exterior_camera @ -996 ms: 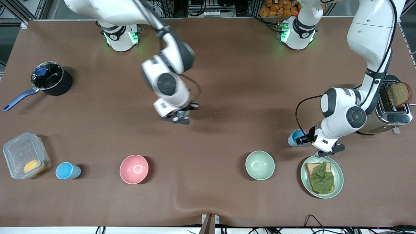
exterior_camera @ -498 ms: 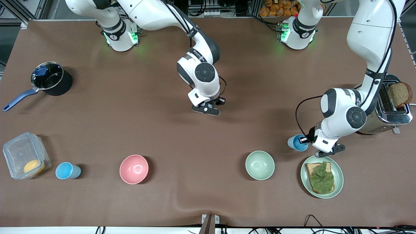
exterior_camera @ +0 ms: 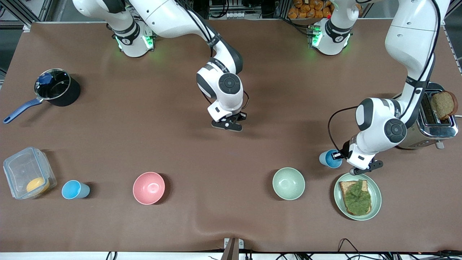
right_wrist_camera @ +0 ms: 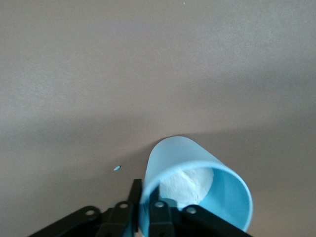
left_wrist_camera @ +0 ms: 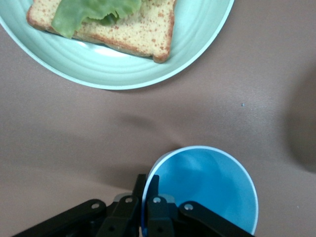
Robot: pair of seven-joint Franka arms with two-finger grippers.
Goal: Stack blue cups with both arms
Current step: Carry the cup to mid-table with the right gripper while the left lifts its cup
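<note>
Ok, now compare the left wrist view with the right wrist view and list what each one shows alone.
Left wrist only: the green plate with toast and lettuce, and the brighter blue cup, its rim pinched by the left gripper. Right wrist only: the pale blue cup with a whitish inside, its rim pinched by the right gripper. Both: bare brown table under a gripped cup.

I'm looking at a robotics lab dressed as a kitchen: two white arms [exterior_camera: 220, 77] bolted to a brown-covered table [exterior_camera: 231, 224], metal framing and cables along its edges, with a toaster [exterior_camera: 431, 122], saucepan [exterior_camera: 57, 92] and bowls [exterior_camera: 148, 187] laid out.
</note>
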